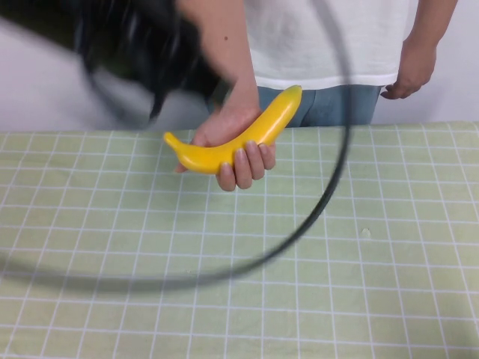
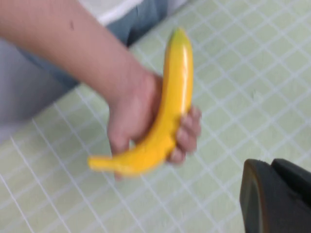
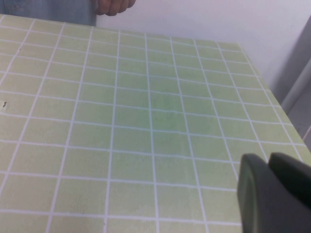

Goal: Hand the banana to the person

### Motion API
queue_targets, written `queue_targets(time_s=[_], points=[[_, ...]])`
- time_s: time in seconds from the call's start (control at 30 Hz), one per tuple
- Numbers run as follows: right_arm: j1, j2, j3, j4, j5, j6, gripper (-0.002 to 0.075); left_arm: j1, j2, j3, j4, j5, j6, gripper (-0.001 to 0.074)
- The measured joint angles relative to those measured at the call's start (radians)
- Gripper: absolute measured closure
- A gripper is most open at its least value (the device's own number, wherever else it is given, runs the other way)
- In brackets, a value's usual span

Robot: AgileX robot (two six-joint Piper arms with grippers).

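banana (image 1: 232, 142): gripped in person's hand (image 1: 228, 146), above table (image 1: 374, 247) far edge.
left gripper (image 2: 274, 196): beside banana, apart; fingers cannot tell.
right gripper (image 3: 272, 194): over table, holding nothing; fingers cannot tell.

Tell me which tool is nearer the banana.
Left. The left tool is close beside the banana, which the person holds. The right tool sits over bare table, away from it.

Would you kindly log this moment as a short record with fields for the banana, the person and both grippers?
banana: yellow banana, held above the table in the person's hand, no gripper touching it
person: white T-shirt, jeans, standing at the table's far edge
left gripper: beside the banana, holding nothing
right gripper: over the checked tablecloth, holding nothing
handover: banana is with the person
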Motion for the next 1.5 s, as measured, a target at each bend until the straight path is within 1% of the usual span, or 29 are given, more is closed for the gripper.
queue_targets(time_s=[0.07, 0.23, 0.33, 0.43, 0.5, 0.7, 1.0, 1.07, 1.2, 1.27, 1.33, 1.43, 1.5], points=[[0.0, 0.0, 0.0, 0.0, 0.0, 0.0, 0.0733, 0.0, -0.063, 0.128, -0.005, -0.05, -0.01, 0.0736], [0.0, 0.0, 0.0, 0.0, 0.0, 0.0, 0.0734, 0.0, -0.244, 0.522, -0.013, -0.213, -0.072, 0.0736], [0.0, 0.0, 0.0, 0.0, 0.0, 0.0, 0.0733, 0.0, -0.365, 0.711, -0.014, -0.278, -0.115, 0.0736], [0.0, 0.0, 0.0, 0.0, 0.0, 0.0, 0.0733, 0.0, -0.475, 0.848, -0.014, -0.305, -0.141, 0.0736], [0.0, 0.0, 0.0, 0.0, 0.0, 0.0, 0.0734, 0.0, -0.535, 0.908, -0.014, -0.315, -0.156, 0.0736], [0.0, 0.0, 0.0, 0.0, 0.0, 0.0, 0.0733, 0.0, -0.64, 0.941, -0.014, -0.314, -0.178, 0.0736], [0.0, 0.0, 0.0, 0.0, 0.0, 0.0, 0.0734, 0.0, -0.649, 0.944, 0.005, -0.31, -0.178, 0.0736], [0.0, 0.0, 0.0, 0.0, 0.0, 0.0, 0.0733, 0.0, -0.649, 0.946, 0.016, -0.33, -0.178, 0.0736], [0.0, 0.0, 0.0, 0.0, 0.0, 0.0, 0.0733, 0.0, -0.654, 0.957, 0.054, -0.457, -0.163, 0.0736], [0.0, 0.0, 0.0, 0.0, 0.0, 0.0, 0.0733, 0.02, -0.676, 0.962, 0.059, -0.528, -0.124, 0.0736], [0.0, 0.0, 0.0, 0.0, 0.0, 0.0, 0.0733, 0.075, -0.714, 0.964, 0.032, -0.61, -0.073, 0.0736], [0.0, 0.0, 0.0, 0.0, 0.0, 0.0, 0.0733, 0.202, -0.774, 0.964, -0.035, -0.697, -0.002, 0.0736], [0.0, 0.0, 0.0, 0.0, 0.0, 0.0, 0.0733, 0.281, -0.811, 0.966, -0.049, -0.714, 0.017, 0.0736]])
